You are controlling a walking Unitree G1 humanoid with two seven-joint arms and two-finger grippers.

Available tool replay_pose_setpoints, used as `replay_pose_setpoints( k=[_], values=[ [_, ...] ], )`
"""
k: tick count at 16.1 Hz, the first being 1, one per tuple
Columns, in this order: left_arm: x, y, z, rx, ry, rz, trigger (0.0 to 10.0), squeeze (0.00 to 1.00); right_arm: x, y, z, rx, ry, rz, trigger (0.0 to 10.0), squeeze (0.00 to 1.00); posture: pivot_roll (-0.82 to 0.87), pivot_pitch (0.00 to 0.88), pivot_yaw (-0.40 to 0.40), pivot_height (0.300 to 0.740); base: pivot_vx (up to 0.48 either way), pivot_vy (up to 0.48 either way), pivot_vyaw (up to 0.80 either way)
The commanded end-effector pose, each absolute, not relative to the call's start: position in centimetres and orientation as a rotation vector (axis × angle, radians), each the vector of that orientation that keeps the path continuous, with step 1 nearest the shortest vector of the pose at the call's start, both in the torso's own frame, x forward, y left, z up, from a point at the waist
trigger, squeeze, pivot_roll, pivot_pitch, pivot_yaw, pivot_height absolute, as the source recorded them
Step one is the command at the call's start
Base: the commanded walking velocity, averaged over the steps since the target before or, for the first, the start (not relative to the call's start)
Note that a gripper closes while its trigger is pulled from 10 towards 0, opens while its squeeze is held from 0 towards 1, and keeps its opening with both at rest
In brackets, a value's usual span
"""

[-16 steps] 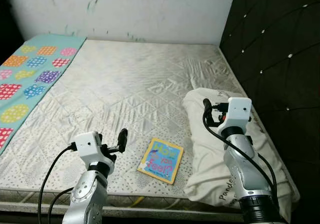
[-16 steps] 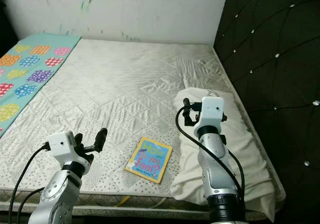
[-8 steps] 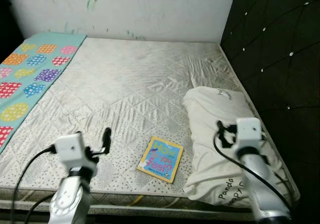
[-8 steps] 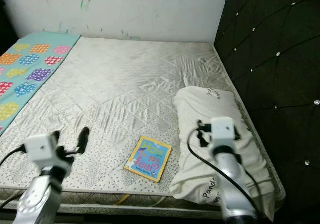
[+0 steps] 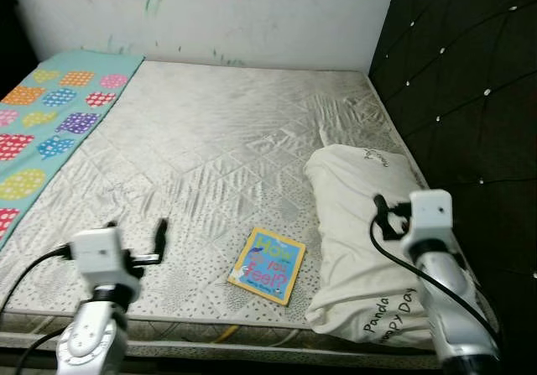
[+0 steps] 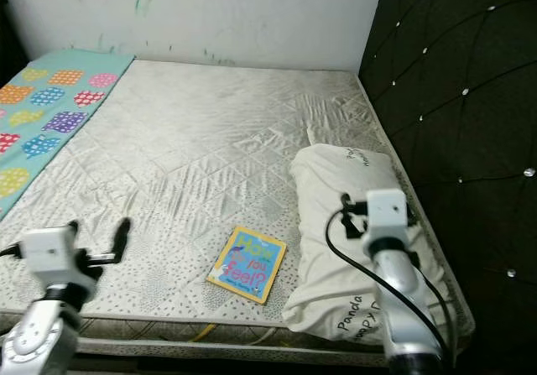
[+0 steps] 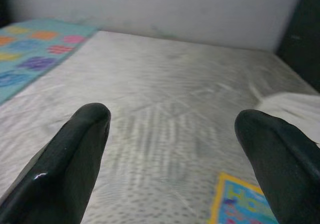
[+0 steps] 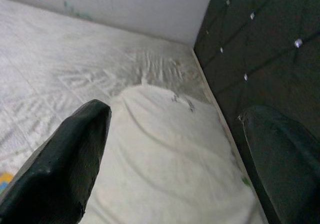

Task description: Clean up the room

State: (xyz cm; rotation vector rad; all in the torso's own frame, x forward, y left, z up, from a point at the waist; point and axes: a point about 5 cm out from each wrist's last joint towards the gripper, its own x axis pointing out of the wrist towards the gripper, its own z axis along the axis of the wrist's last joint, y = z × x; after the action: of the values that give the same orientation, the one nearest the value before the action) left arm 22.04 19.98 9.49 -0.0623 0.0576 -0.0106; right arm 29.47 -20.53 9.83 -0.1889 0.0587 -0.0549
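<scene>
Right arm lowered; fingers (image 7: 75, 159) spread, empty.

pillow (image 5: 357, 224) printed "panda day", book (image 5: 269, 265) cover reading "how … you feel?"

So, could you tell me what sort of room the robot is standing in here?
Most likely a bedroom: a bare quilted mattress, a white pillow beside a dark tufted headboard, and a children's book lying near the mattress edge.
</scene>
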Motion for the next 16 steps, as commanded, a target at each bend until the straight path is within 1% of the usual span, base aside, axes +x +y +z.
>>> replay_pose_setpoints(
  k=[1, 3, 4, 5, 6, 7, 8, 9, 10, 11, 12, 15, 16],
  values=[
    [22.3, 19.8, 9.5, 0.001, 0.062, -0.05, 10.0, 0.0, 29.8, -20.5, 9.9, -0.175, 0.053, -0.032, 10.0, 0.0, -0.05, 0.0, -0.076, 0.74, 0.0, 0.0, 0.0],
    [22.7, 20.0, 9.7, 0.042, 0.066, -0.046, 10.0, 0.0, 30.3, -20.6, 9.9, -0.149, 0.057, -0.021, 10.0, 0.0, -0.03, 0.0, -0.098, 0.74, 0.0, 0.0, 0.0],
    [23.0, 19.7, 10.3, 0.067, 0.043, -0.079, 10.0, 0.0, 30.7, -20.4, 10.3, -0.178, 0.046, -0.002, 10.0, 0.0, -0.03, 0.0, -0.107, 0.74, 0.0, 0.0, 0.0],
    [23.0, 19.0, 10.1, 0.031, 0.043, -0.164, 10.0, 0.0, 30.7, -20.3, 10.3, -0.185, 0.045, 0.005, 10.0, 0.0, -0.03, 0.0, -0.105, 0.74, 0.0, 0.0, 0.0],
    [22.9, 18.8, 10.1, 0.02, 0.038, -0.187, 10.0, 0.0, 30.6, -20.4, 10.2, -0.184, 0.045, 0.004, 10.0, 0.0, -0.03, 0.0, -0.103, 0.74, 0.0, 0.0, 0.0],
    [22.8, 18.0, 9.3, -0.025, 0.08, -0.185, 10.0, 0.0, 30.5, -20.5, 10.1, -0.173, 0.05, -0.005, 10.0, 0.0, -0.04, 0.0, -0.096, 0.74, 0.0, 0.0, 0.0],
    [22.5, 17.3, 8.7, -0.036, 0.077, -0.181, 10.0, 0.0, 29.8, -21.0, 9.6, -0.17, 0.066, -0.024, 10.0, 0.0, -0.05, 0.0, -0.088, 0.74, 0.0, 0.0, 0.0],
    [22.3, 17.6, 8.5, -0.024, 0.076, -0.124, 10.0, 0.0, 29.3, -21.6, 9.2, -0.177, 0.082, -0.053, 10.0, 0.0, -0.05, 0.0, -0.089, 0.74, 0.0, 0.0, 0.0],
    [22.2, 17.9, 8.4, -0.049, 0.076, -0.098, 10.0, 0.0, 29.0, -22.0, 9.0, -0.173, 0.086, -0.066, 10.0, 0.0, -0.05, 0.0, -0.088, 0.74, 0.0, 0.0, 0.0],
    [22.0, 18.5, 8.6, -0.055, 0.077, -0.069, 10.0, 0.0, 28.2, -22.9, 8.9, -0.205, 0.091, -0.064, 10.0, 0.0, -0.05, 0.0, -0.081, 0.74, 0.0, 0.0, 0.0],
    [21.9, 18.8, 8.7, -0.057, 0.075, -0.059, 10.0, 0.0, 27.7, -23.3, 8.7, -0.22, 0.093, -0.061, 10.0, 0.0, -0.05, 0.0, -0.077, 0.74, 0.0, 0.0, 0.0],
    [21.4, 19.8, 8.9, -0.028, 0.07, -0.073, 10.0, 0.0, 25.7, -26.2, 7.9, -0.256, 0.143, -0.097, 10.0, 0.0, -0.07, 0.0, -0.046, 0.74, 0.0, 0.0, 0.0],
    [21.3, 19.9, 9.0, -0.032, 0.065, -0.082, 10.0, 0.0, 25.5, -26.5, 7.8, -0.28, 0.147, -0.093, 10.0, 0.0, -0.07, 0.0, -0.042, 0.74, 0.0, 0.0, 0.0]
  ],
)
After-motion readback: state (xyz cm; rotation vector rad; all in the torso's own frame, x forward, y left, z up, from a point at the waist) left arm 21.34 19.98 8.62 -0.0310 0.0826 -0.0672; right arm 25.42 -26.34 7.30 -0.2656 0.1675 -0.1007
